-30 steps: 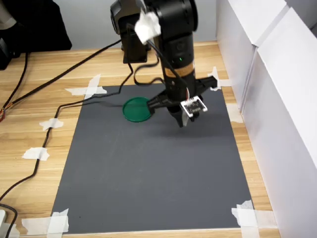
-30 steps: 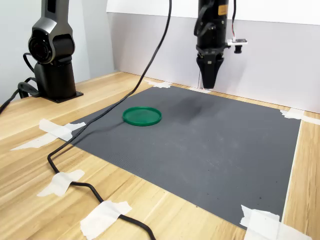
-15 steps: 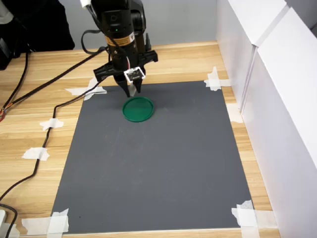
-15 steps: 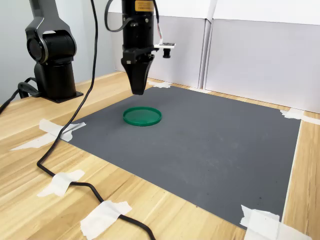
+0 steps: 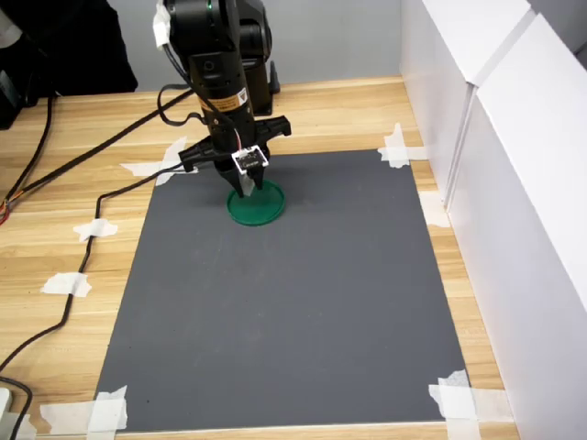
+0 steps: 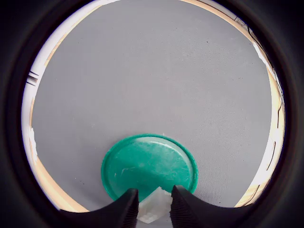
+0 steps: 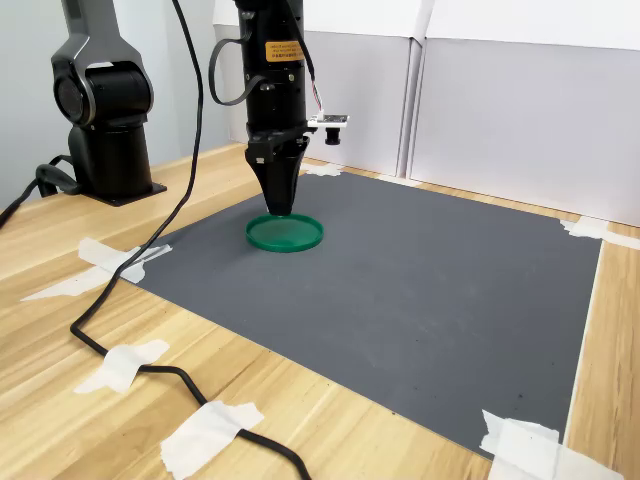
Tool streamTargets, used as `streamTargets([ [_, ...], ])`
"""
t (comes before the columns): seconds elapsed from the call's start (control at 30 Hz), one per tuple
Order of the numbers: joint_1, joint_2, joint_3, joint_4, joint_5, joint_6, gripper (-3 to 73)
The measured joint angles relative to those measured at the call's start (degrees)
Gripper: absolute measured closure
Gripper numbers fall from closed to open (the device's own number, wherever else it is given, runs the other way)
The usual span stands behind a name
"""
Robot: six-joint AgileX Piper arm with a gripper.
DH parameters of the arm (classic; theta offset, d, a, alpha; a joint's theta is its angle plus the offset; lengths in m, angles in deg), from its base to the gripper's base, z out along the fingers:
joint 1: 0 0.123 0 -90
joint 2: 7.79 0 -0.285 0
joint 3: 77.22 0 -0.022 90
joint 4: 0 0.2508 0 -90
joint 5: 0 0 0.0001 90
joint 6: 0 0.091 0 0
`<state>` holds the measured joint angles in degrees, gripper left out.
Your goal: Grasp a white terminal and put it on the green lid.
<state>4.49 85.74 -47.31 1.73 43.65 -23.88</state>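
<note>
The white terminal [image 6: 154, 205] sat pinched between the narrow jaws of the gripper [image 6: 154, 209], seen most plainly in the wrist view, where it hung over the near rim of the green lid [image 6: 149, 166]. In the second exterior view the terminal itself was too small and too hidden to make out. The gripper [image 5: 244, 186] pointed straight down with its tips just above the green lid [image 5: 261, 207], toward the disc's far edge in the first exterior view; in the second exterior view the gripper [image 7: 282, 205] likewise stood upright over the lid [image 7: 285, 234]. Whether the tips touched the disc could not be told. Holding the block vertical and low probably served a short, clean drop, though a release this near the rim could let it tip off onto the dark grey mat [image 5: 293, 312]. The lid lay alone on that mat, which was taped at its corners to the wooden counter [image 5: 83, 229], leaving bare mat on every side. White wall panels [image 5: 495, 137] stood well apart at the first exterior view's right, and a black cable [image 7: 130, 340] trailed across the counter clear of the lid.
</note>
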Motion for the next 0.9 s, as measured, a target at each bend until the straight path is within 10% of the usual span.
streamTargets([
  [0.33, 0.0, 0.72, 0.0, 0.72, -1.52, -0.48, 12.0],
  [0.53, 0.0, -4.53, 0.11, 0.73, -3.42, -0.48, 7.4],
  [0.67, -0.06, -10.99, 0.18, 0.98, -6.27, -0.48, 17.5],
  [0.9, -4.88, -23.69, 0.22, 3.86, -11.91, 3.16, 60.4],
])
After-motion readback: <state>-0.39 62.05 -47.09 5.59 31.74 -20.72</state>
